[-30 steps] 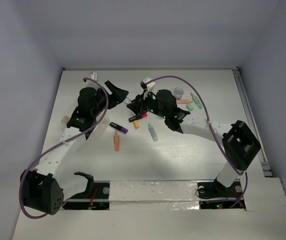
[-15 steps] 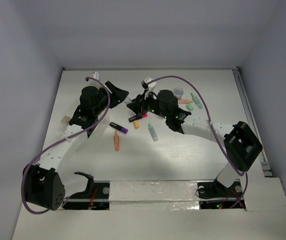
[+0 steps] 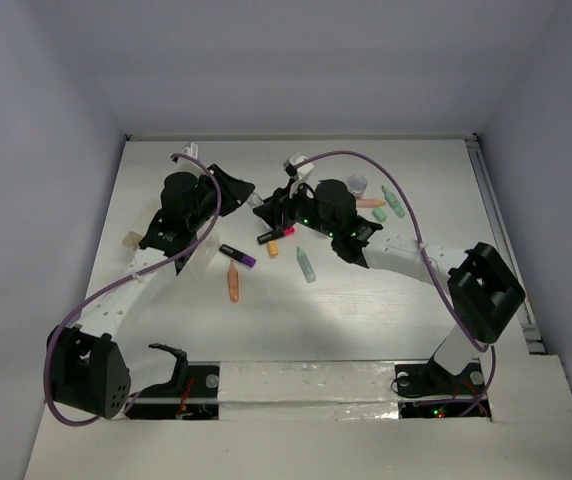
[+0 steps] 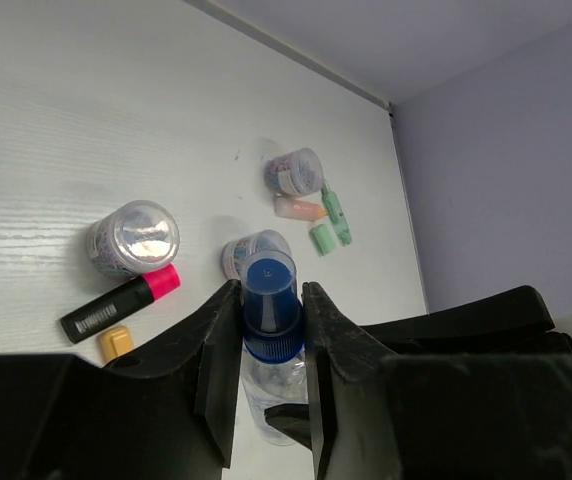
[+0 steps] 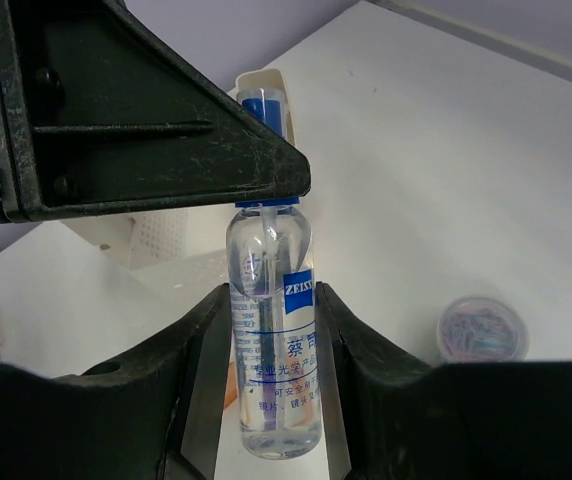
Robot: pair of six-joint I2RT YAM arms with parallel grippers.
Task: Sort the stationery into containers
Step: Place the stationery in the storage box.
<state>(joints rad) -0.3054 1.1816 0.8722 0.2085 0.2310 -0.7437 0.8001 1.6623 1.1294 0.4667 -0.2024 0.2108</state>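
Gripping a small clear bottle [image 5: 271,380] from two sides, both arms are holding it aloft between them, above the far middle of the counter [image 3: 386,310]. The right pincer [image 5: 273,300] is clamping the bottle's body, one finger pressing each side of the label. The left pincer [image 4: 269,300] is pinching the blue cap [image 4: 269,285], both its fingers touching it.

Sorting appears to be at an early stage. A pink-black highlighter [image 4: 121,303], a small orange piece [image 4: 115,343] and three round jars, one of them the nearest jar [image 4: 133,237], are lying loose below the bottle. Farther off, a peach marker [image 4: 299,208], a pale green marker [image 4: 334,213] and a stubby green piece [image 4: 322,238] are sitting close together beside the far jar [image 4: 294,172]. Nearer the arm bases, a purple-black highlighter [image 3: 238,254], an orange marker [image 3: 233,283] and another pale green marker [image 3: 307,265] are waiting on open counter. The white bins [image 5: 146,240] are showing only in part behind the left arm, and whether anything is lying in them cannot be told.

The bottle is looking transparent and round-shouldered, holding clear liquid, wearing a blue-and-white printed label under a blue collar and cap. Its smooth plastic is likely to be slippery, so the shared grip seems to be calling for care.
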